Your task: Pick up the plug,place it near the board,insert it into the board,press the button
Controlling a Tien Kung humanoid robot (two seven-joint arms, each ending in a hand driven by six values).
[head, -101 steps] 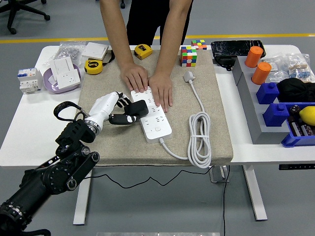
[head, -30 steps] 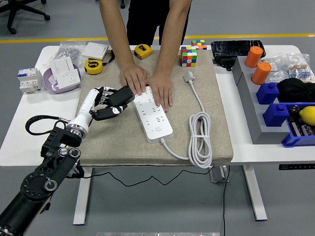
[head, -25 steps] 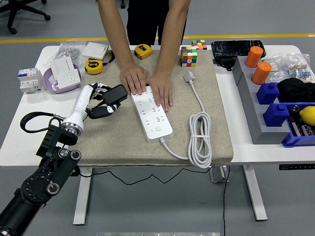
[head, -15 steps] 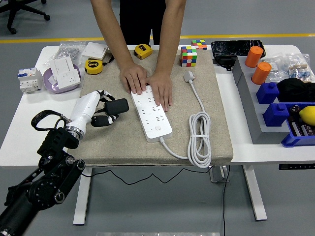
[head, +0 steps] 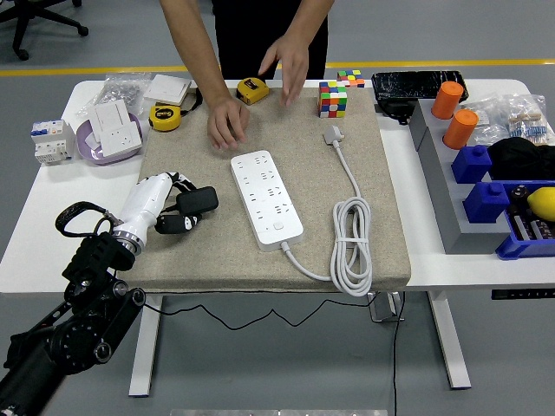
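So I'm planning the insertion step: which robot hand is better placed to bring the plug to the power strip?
The left robot hand. It already grips the black plug on the mat, just left of the white power strip. The right arm is out of view, and the person's hands have lifted off the strip.

The robot's left arm [head: 74,325] is black, built from thick round joint housings with small silver discs and screw heads on their sides. A black cable [head: 76,213] makes a loop beside the wrist. A silver metal ring joins the arm to the left hand [head: 165,204], which has a white glossy shell and black finger segments. The person [head: 260,35] wears dark clothing; the forearms are bare.
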